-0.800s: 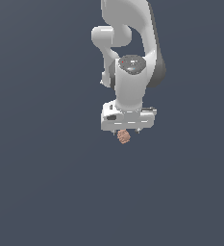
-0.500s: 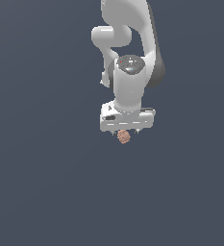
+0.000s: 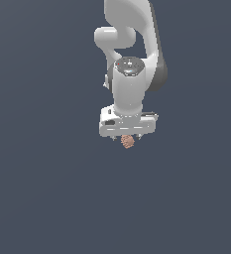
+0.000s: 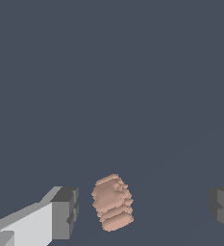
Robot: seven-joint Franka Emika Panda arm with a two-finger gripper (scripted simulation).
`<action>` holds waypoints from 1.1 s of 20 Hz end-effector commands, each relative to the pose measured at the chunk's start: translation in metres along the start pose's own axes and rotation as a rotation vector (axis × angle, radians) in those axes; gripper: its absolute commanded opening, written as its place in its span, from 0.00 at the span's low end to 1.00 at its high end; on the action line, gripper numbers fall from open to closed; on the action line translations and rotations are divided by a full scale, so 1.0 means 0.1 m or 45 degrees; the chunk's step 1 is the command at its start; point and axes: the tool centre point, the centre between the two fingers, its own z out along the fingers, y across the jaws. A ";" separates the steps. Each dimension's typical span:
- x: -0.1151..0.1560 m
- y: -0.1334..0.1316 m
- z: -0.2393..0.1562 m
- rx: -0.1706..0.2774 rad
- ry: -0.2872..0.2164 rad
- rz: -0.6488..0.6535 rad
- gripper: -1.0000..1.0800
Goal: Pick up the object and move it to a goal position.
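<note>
Now you are hovering over the small pinkish-tan, lumpy rounded object (image 4: 112,202) with the white gripper (image 4: 144,207).
Hardly anything is changing since a moment ago (arm barely shifting): jaws are standing wide apart, holding nothing, the object sitting between them, nearer one dark pad (image 4: 65,212), so turning and re-aligning the open gripper looks next.

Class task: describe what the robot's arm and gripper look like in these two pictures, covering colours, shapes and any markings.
The arm is glossy white with rounded, tubular links and dark grey bands at the joints. A round grey cap with a small red mark tops the wrist. The gripper has a white, boxy body. Its fingers are white bars ending in blocky dark grey pads. No cables show.
</note>
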 end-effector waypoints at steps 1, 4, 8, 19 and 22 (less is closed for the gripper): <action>-0.02 -0.01 0.02 -0.002 -0.003 -0.014 0.96; -0.07 -0.02 0.09 -0.006 -0.007 -0.050 0.96; -0.18 -0.05 0.22 -0.015 -0.019 -0.130 0.96; -0.66 -0.17 0.68 -0.036 -0.063 -0.444 0.96; -0.73 -0.19 0.74 -0.037 -0.069 -0.492 0.96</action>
